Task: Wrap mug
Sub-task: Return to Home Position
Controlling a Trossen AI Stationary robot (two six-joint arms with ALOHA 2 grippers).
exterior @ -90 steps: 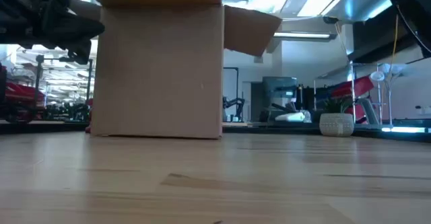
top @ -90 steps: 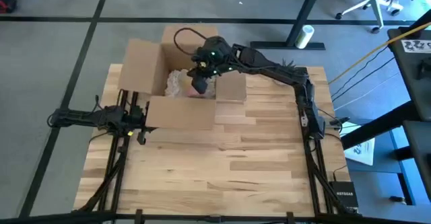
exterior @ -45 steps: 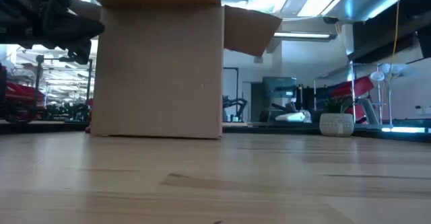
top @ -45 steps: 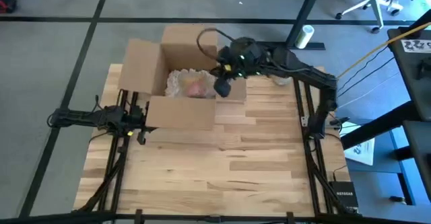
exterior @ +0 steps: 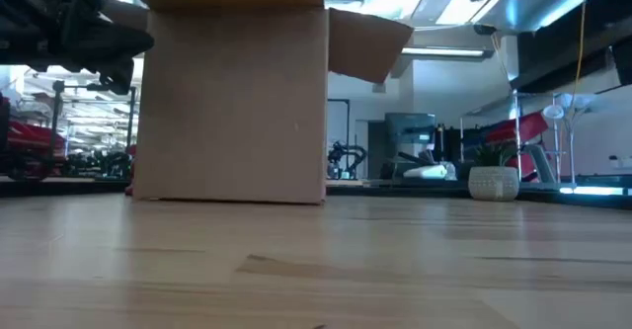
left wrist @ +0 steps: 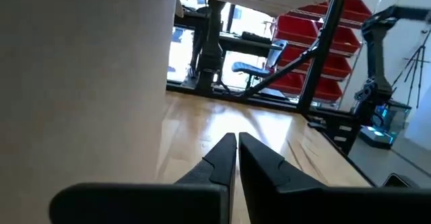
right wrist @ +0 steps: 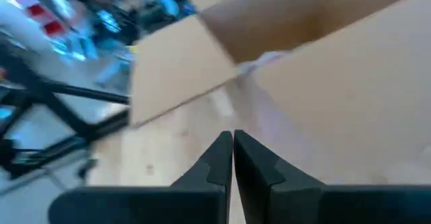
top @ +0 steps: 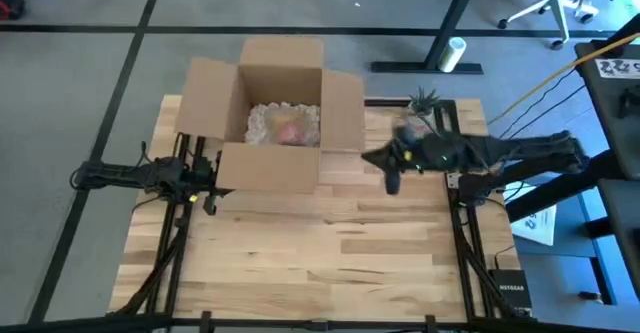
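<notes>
An open cardboard box [top: 270,168] stands at the table's far left; it fills the left of the low view [exterior: 229,102]. Inside it lies the mug [top: 291,131], pinkish and wrapped in pale bubble wrap [top: 264,123], resting on the box's floor. My right gripper [top: 391,181] hangs shut over the table, just right of the box's right flap [top: 345,123], with nothing between its fingers [right wrist: 232,143]. My left gripper [top: 210,201] waits shut at the box's near left corner; in the left wrist view [left wrist: 237,143] the box wall stands beside it.
A small potted plant [top: 425,101] stands at the table's far right edge, behind my right arm, and shows in the low view [exterior: 494,181]. The box's four flaps stand open. Bare wood [top: 330,253] covers the near half of the table.
My right gripper has come up out of the box, where it was over the wrapped mug, and swung toward the table's right and near side, past the right flap. The wrapped mug has stayed lying in the box.
</notes>
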